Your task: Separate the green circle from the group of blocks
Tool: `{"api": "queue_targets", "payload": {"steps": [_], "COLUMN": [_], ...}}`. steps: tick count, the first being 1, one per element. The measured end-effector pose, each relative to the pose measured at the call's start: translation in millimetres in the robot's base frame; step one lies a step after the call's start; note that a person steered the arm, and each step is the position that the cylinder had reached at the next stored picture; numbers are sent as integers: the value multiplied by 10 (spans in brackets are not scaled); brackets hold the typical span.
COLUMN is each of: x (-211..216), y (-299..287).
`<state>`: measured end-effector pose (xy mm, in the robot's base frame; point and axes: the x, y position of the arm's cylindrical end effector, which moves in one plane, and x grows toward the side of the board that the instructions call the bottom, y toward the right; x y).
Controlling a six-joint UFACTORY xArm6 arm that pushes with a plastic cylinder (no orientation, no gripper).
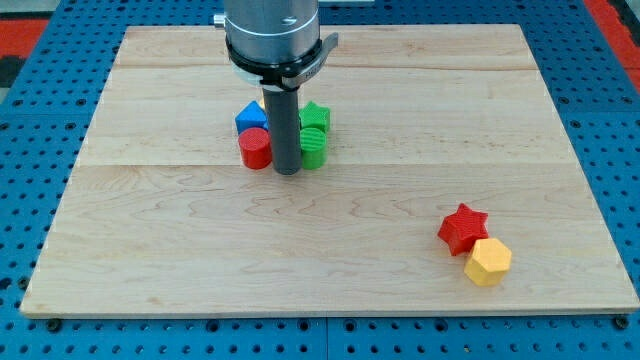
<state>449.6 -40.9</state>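
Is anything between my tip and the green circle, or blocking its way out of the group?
Nothing: my tip sits right beside the green circle, on its left. The red cylinder is across the tip; bare board lies to the circle's right.

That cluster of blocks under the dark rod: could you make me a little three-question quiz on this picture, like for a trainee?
1. True or false: my tip sits between the red cylinder and the green circle.
2. Which block touches the red star? A) blue block B) yellow hexagon C) green star
3. Fill in: behind the green circle, toward the view's top, stands the green ____.

Key
1. True. The rod stands between them, close to both.
2. B. The yellow hexagon lies against the red star at the view's lower right; the blue block is in the cluster.
3. Star: the green star.
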Motion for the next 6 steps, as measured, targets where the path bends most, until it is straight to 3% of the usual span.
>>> {"api": "queue_targets", "payload": {"steps": [5,6], "x": [-29,-31], "y": [-61,468]}}
